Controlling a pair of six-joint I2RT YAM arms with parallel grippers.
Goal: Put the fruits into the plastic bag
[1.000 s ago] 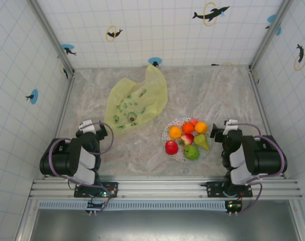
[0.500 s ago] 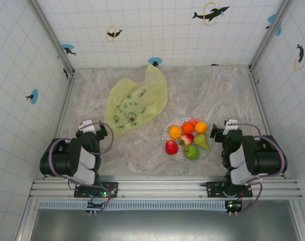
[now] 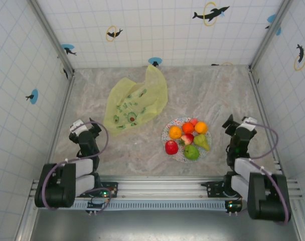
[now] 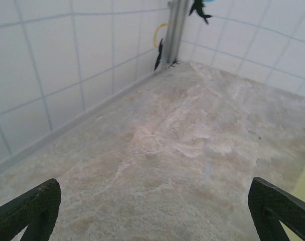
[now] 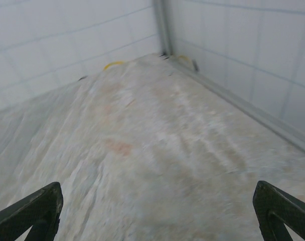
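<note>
The left pincer point(image 3: 82, 129) gapes wide and empty over bare table point(image 3: 212, 90) near the left wall; the right pincer point(image 3: 238, 126), equally wide and empty, hangs just right of the plate point(image 3: 165, 131); the fruits point(image 3: 188, 137) sit piled on that plate; the plastic bag point(image 3: 137, 100) lies nearby, behind and to its left.

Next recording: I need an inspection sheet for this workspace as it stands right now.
Surface: marbled tabletop, no spills seen.
Job's things: fruits heaped on the speckled plate; yellow plastic bag lying slack on the tabletop, apart from the plate, to its far left.
Clutter: nothing seen.
Grippers: left gripper open, holding nothing; right gripper open, holding nothing; both over bare tabletop.
Cables: purple cables looped along each arm, away from the fruits.
Surroundings: tiled walls with dolphin stickers; metal frame posts in the corners.
</note>
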